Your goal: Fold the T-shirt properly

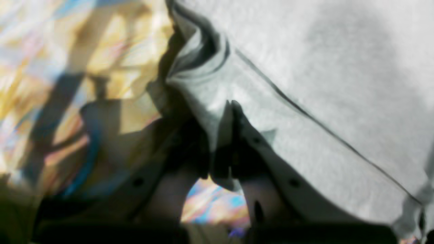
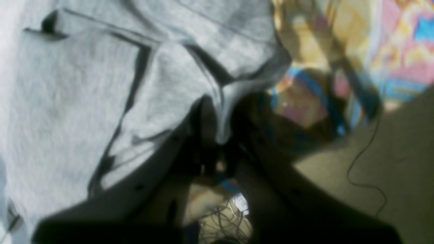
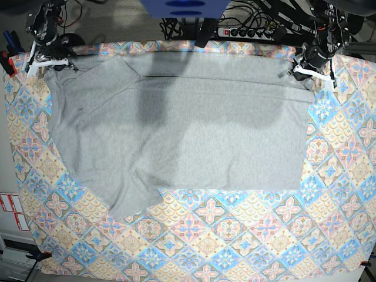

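The light grey T-shirt (image 3: 182, 129) lies spread on the tile-patterned cloth, a sleeve hanging toward the near left. My left gripper (image 3: 306, 69) is at the shirt's far right corner. In the left wrist view the left gripper (image 1: 230, 115) is shut on a bunched fold of the shirt's (image 1: 322, 84) edge. My right gripper (image 3: 44, 62) is at the far left corner. In the right wrist view the right gripper (image 2: 220, 135) is shut on a pinched fold of grey shirt fabric (image 2: 84, 101). No lettering shows.
The pastel tile-patterned cloth (image 3: 235, 235) covers the table under the shirt. A power strip and cables (image 3: 247, 29) lie behind the far edge. Floor and a thin cable (image 2: 366, 162) show past the table's edge in the right wrist view.
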Controlling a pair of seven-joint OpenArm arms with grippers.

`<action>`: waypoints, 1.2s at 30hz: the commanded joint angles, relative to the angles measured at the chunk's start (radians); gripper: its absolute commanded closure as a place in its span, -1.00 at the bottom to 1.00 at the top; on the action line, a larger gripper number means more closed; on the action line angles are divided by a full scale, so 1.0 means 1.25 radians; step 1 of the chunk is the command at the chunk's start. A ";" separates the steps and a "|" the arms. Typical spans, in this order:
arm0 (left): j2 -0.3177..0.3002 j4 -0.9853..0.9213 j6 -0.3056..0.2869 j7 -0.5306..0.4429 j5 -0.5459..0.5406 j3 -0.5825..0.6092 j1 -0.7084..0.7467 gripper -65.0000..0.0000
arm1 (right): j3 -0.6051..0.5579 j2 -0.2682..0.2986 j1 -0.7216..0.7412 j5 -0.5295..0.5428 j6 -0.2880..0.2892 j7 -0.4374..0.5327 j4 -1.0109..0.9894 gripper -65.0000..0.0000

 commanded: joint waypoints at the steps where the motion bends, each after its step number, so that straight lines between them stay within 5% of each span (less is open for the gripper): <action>1: -0.014 0.012 0.005 -0.009 0.002 -0.009 0.008 1.00 | 0.009 0.015 -0.015 -0.007 -0.010 0.010 0.010 1.00; 11: -0.014 0.012 0.005 -0.012 0.004 -0.009 0.033 1.00 | 0.009 0.015 -0.027 -0.011 -0.010 0.005 0.010 0.97; 14: -0.014 0.012 0.005 -0.008 0.001 -0.009 0.033 0.96 | 0.013 0.015 -0.027 -0.011 -0.010 0.005 0.010 0.75; 23: -0.015 0.014 0.007 -0.005 0.000 -0.039 0.056 0.40 | 0.096 0.010 -0.027 -0.011 -0.012 0.004 0.010 0.08; 36: -0.031 0.025 0.006 0.004 -0.001 -0.124 0.067 0.19 | 0.191 0.010 -0.022 -0.012 -0.012 0.007 0.010 0.03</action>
